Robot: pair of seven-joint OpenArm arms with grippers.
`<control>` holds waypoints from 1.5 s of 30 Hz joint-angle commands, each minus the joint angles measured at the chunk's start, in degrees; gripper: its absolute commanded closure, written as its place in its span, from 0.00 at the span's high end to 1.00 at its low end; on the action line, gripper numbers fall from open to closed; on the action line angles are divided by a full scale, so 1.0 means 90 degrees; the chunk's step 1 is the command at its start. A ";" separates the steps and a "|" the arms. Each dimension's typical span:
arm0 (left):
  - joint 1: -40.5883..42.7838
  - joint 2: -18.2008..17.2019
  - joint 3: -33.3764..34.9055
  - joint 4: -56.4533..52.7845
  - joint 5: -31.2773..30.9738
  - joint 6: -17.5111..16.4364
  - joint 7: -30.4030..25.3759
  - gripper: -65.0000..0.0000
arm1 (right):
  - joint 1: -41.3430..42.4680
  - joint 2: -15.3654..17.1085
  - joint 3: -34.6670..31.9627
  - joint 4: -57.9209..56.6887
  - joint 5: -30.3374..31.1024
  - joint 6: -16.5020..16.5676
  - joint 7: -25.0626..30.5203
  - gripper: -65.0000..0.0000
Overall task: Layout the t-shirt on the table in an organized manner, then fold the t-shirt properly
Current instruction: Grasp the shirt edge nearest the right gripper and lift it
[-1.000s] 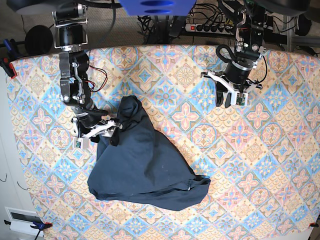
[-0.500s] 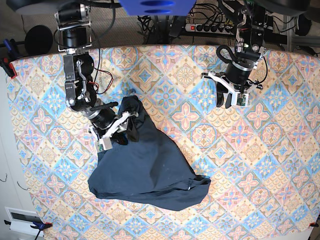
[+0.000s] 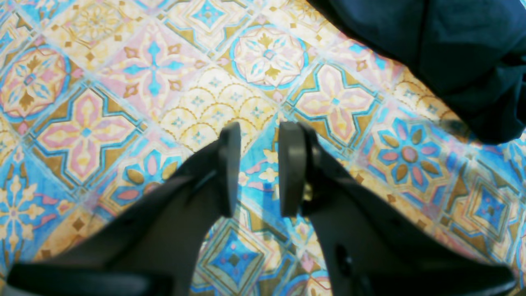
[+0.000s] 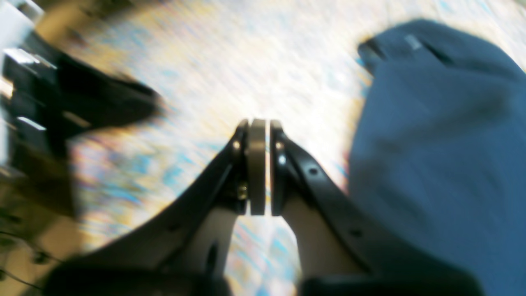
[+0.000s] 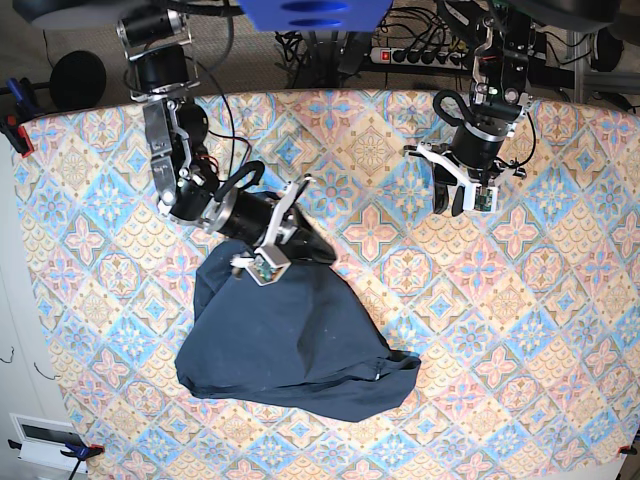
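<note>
Navy cotton, soft and creased, lies bunched in a rough triangle on the left half of the base view: this is the plain dark short-sleeved t-shirt (image 5: 290, 345), not yet laid flat, resting on the wide table (image 5: 560, 330) with its cloth of pastel blue, pink and cream diamond tiles. Its long axis runs from upper left to lower right, ending in a narrow tail near the middle of the table.

Moving rightward, we come to the right gripper (image 5: 315, 248), poised over the garment's top edge. In the right wrist view (image 4: 259, 168) its jaws are pressed together with only a sliver of light between, and no fabric shows between them; the shirt lies off to its right side. We judge it is carrying nothing, though that view is blurred.

Further right, the left gripper (image 5: 462, 198) hangs well apart from the shirt. In its own view (image 3: 257, 168) the jaws stand partly apart over bare tiles, gripping nothing, with navy cloth only in the upper right corner.

The right arm is plainly the nearer, so the next grasp should fall to it.

Against the earlier frames, the right gripper has swung from the shirt's upper left corner toward the table's centre and closed its jaws; the left has not moved
</note>
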State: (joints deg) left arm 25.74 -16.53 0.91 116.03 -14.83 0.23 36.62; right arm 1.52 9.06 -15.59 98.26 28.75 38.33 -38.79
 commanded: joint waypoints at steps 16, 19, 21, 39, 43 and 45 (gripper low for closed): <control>0.0056 -0.0043 -0.0037 0.0095 -0.0008 -0.0001 -0.0167 0.25 | 0.0129 0.0082 0.1396 -0.0441 -0.0523 -0.0991 0.0114 0.41; 0.0056 -0.0033 -0.0037 0.0095 -0.0008 -0.0001 -0.0167 0.25 | 0.0129 0.0082 0.1396 -0.0559 -0.0523 -0.1040 0.0114 0.44; 0.0056 -0.0033 -0.0037 0.0095 -0.0008 -0.0001 -0.0167 0.25 | 0.0149 0.0082 0.1396 -0.0666 -0.0523 -0.1059 0.0114 0.44; 0.0027 -0.0043 -0.0037 0.0095 -0.0008 -0.0001 -0.0167 0.25 | 0.0481 0.0082 0.1923 -0.2219 0.1391 -0.1040 0.0104 0.54; 0.0027 -0.0043 -0.0037 0.0095 -0.0008 -0.0001 -0.0167 0.25 | 0.0481 0.0082 0.1913 -0.2268 0.1557 -0.1020 0.0104 0.54; 0.0027 -0.0043 -0.0037 0.0095 -0.0008 -0.0001 -0.0167 0.25 | 0.0520 0.0082 0.1816 -0.2268 0.1557 -0.1020 -0.0081 0.54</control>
State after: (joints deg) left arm 26.20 -16.53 0.86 116.03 -14.85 0.21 36.64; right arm 4.80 9.45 0.80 76.93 41.41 28.32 -40.58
